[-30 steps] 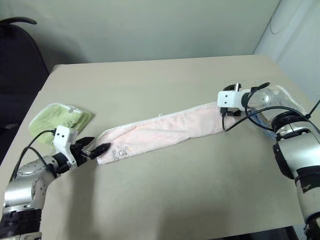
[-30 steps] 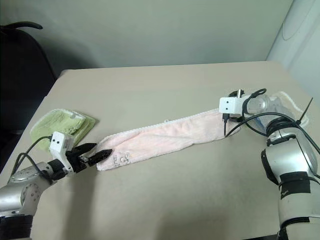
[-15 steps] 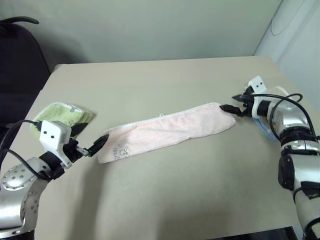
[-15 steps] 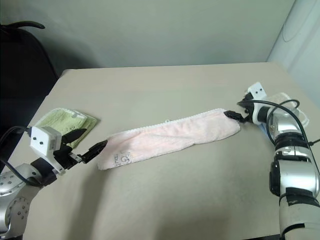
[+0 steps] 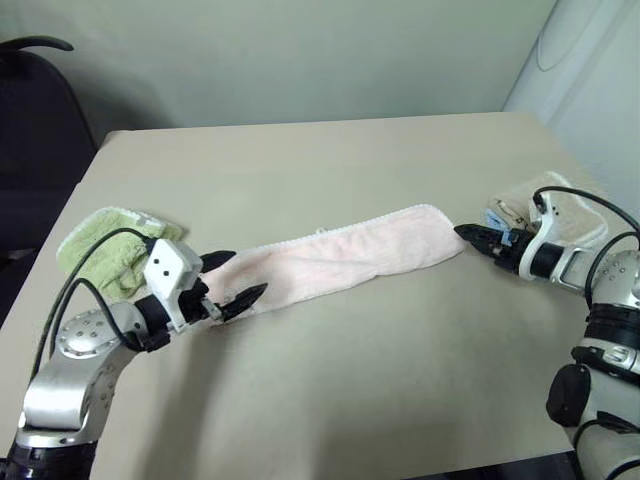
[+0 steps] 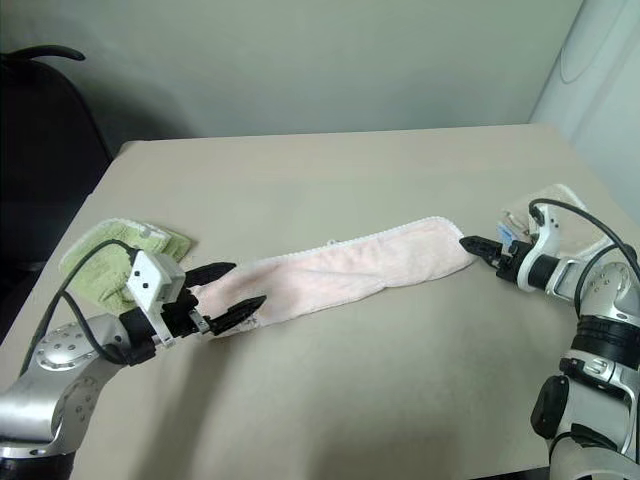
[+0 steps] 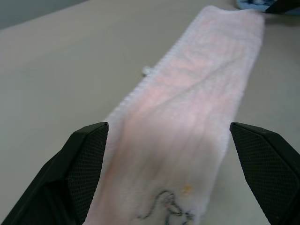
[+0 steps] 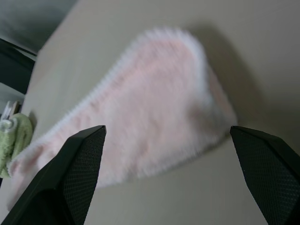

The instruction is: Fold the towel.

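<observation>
My left fingers [image 7: 89, 159] stand spread wide, one black textured tip on each side of the near end of the long pale pink terry-cloth towel with white edging [image 5: 340, 258]. That end lies between them, and I hold nothing. Between the fingers, nearer than the tips, sits the small dark embroidered logo [image 7: 164, 211] with a yellow dot beside it. Whether my lower tip rests on the cloth or hangs just above it I cannot tell from the head views.

My right fingers [image 8: 79, 168] are also spread wide and empty. They point at the towel's far, rounded end, which lies just ahead of them in the gap, apart from both tips. In the head view those tips [image 6: 478, 246] sit just beside that end without touching it.

From my left fingers the towel runs flat and straight across the beige bench [image 5: 330, 170] to my right fingers, a single long strip, not yet folded.

Behind my left fingers, near the bench's edge, lies a smaller green folded terry towel [image 5: 95, 250]. Behind my right fingers lies a beige towel with white trim [image 6: 560, 205], with something small and blue [image 5: 497, 218] at its near edge.

A dark chair [image 5: 35, 120] stands beyond the bench corner on my left.
</observation>
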You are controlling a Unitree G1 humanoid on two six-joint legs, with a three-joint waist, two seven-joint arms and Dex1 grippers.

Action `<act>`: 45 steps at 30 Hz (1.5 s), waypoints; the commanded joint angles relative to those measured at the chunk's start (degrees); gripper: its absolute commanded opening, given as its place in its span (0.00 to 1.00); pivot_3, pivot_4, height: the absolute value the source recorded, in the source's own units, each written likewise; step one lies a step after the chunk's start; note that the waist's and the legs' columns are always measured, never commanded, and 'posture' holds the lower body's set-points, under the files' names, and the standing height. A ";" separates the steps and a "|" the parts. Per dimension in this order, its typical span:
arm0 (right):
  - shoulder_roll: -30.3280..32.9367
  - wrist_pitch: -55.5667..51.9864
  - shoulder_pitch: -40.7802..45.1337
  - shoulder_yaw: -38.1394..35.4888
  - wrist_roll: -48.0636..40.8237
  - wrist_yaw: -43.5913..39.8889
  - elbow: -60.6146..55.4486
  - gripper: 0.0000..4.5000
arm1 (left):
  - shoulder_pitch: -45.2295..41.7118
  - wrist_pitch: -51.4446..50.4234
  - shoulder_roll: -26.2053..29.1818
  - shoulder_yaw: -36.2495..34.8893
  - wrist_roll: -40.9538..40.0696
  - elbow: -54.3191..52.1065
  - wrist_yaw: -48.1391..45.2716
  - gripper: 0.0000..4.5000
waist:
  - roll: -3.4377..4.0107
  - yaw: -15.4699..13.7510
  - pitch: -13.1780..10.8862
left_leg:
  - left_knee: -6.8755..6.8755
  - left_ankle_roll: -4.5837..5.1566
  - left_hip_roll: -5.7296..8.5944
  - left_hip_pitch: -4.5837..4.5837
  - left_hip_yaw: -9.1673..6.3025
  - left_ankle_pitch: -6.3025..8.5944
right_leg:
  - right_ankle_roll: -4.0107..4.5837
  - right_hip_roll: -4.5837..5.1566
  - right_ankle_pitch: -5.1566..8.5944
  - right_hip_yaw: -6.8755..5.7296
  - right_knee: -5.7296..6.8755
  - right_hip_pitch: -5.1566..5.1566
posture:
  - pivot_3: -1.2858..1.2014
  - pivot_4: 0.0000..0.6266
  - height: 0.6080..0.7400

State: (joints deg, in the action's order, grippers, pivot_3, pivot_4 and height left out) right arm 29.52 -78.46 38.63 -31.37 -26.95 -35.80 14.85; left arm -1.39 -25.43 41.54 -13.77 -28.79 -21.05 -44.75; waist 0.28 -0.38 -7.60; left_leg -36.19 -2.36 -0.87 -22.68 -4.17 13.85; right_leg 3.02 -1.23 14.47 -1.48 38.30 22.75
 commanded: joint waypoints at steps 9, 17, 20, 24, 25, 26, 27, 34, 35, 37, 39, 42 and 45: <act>-6.50 4.12 1.99 -3.49 -2.40 8.86 4.33 1.00 | 0.13 0.77 -1.67 1.59 0.50 -3.74 1.00 1.00 | -0.10 0.28 0.06 | -0.06 0.03 0.00 0.31 0.00 0.01 | -0.03 -0.04 0.01 0.02 0.03 -0.25 | 0.52 0.24 1.00; -9.83 16.71 9.84 -0.03 -1.39 10.37 19.15 1.00 | 0.90 0.35 -2.26 1.54 0.46 -5.44 2.22 1.00 | -0.13 0.73 0.08 | -0.06 0.71 -0.01 0.73 -0.01 0.40 | -0.03 -0.11 0.02 0.08 0.07 -0.58 | 0.52 0.24 1.00; -9.66 19.79 11.51 0.20 -1.08 11.36 23.34 0.96 | 1.61 0.42 -2.30 1.08 0.56 -6.06 2.78 1.00 | -0.13 0.72 0.08 | -0.07 0.69 -0.01 0.70 -0.01 0.39 | -0.03 -0.12 0.02 0.10 0.06 -0.56 | 0.52 0.24 1.00; -8.95 21.25 11.73 -0.01 -1.62 12.16 25.65 0.71 | 2.89 0.60 -2.18 0.18 0.25 -6.87 3.48 1.00 | -0.14 0.69 0.09 | -0.08 0.65 -0.01 0.68 -0.01 0.38 | -0.02 -0.11 0.02 0.11 0.01 -0.58 | 0.52 0.24 1.00; -8.81 21.39 11.56 -0.47 -2.05 12.53 25.57 0.64 | 3.30 0.63 -2.18 -0.06 0.19 -7.06 3.60 1.00 | -0.14 0.69 0.09 | -0.08 0.66 -0.01 0.68 -0.01 0.38 | -0.02 -0.11 0.02 0.11 0.00 -0.57 | 0.52 0.24 1.00; -8.47 21.49 11.26 -1.37 -2.68 13.11 25.02 0.56 | 3.81 0.73 -2.17 -0.30 0.20 -7.26 3.68 1.00 | -0.14 0.69 0.09 | -0.07 0.66 -0.01 0.67 -0.01 0.38 | -0.02 -0.11 0.02 0.11 0.00 -0.57 | 0.52 0.24 1.00; -7.96 21.59 11.02 -2.50 -3.36 13.79 24.50 0.47 | 4.22 0.78 -2.19 -0.50 0.16 -7.43 3.77 1.00 | -0.14 0.68 0.09 | -0.06 0.66 -0.01 0.66 -0.01 0.38 | -0.01 -0.11 0.02 0.11 0.00 -0.55 | 0.52 0.24 1.00; -2.34 22.32 9.85 -4.16 -4.84 14.10 22.31 0.01 | 4.24 1.07 -2.31 -0.06 0.27 -6.96 3.59 1.00 | -0.12 -0.65 0.07 | -0.09 0.66 -0.02 0.55 -0.01 0.40 | 0.02 -0.11 0.04 0.11 -0.01 -0.53 | 0.52 0.24 1.00; -1.67 22.54 9.88 -3.86 -4.90 13.77 22.15 0.01 | 4.00 1.11 -2.32 0.14 0.31 -6.74 3.50 1.00 | -0.12 -0.92 0.07 | -0.12 0.67 -0.01 0.53 -0.02 0.40 | 0.01 -0.10 0.04 0.11 -0.01 -0.53 | 0.52 0.24 1.00; 0.32 23.55 10.40 -2.57 -4.63 12.23 21.42 0.01 | 3.15 1.23 -2.35 0.68 0.53 -5.96 3.31 1.00 | -0.12 -0.96 0.07 | -0.17 0.68 -0.02 0.49 -0.01 0.41 | 0.01 -0.10 0.04 0.11 0.00 -0.51 | 0.52 0.24 1.00; 2.04 24.17 11.05 -0.96 -4.58 10.25 20.18 0.01 | 2.56 1.36 -2.41 1.04 0.77 -5.27 3.15 1.00 | -0.10 -0.94 0.06 | -0.15 0.69 -0.02 0.49 -0.01 0.41 | 0.01 -0.10 0.04 0.11 0.03 -0.48 | 0.52 0.24 1.00; 3.71 25.29 11.34 3.24 -4.16 6.40 16.16 0.01 | 2.17 1.56 -2.58 1.35 0.98 -4.77 3.03 1.00 | -0.09 -0.83 0.06 | -0.06 0.64 -0.02 0.51 0.00 0.39 | 0.03 -0.10 0.05 0.10 0.09 -0.44 | 0.52 0.24 1.00; 4.47 27.69 10.71 10.05 -3.14 1.18 8.68 0.01 | 1.91 1.78 -2.95 1.79 1.30 -4.61 3.20 1.00 | -0.08 -0.45 0.05 | -0.01 0.44 -0.02 0.49 0.01 0.28 | 0.04 -0.11 0.06 0.10 0.09 -0.37 | 0.52 0.24 1.00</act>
State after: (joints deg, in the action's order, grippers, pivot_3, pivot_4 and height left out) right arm 32.97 -52.81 48.21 -24.18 -29.99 -31.17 29.00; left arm 1.10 -25.01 38.90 -11.97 -27.55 -24.89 -41.35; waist 0.20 -0.83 -7.55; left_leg -36.19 -2.20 -0.89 -22.21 -4.16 13.98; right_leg 3.06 -1.36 14.54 -1.38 38.38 22.40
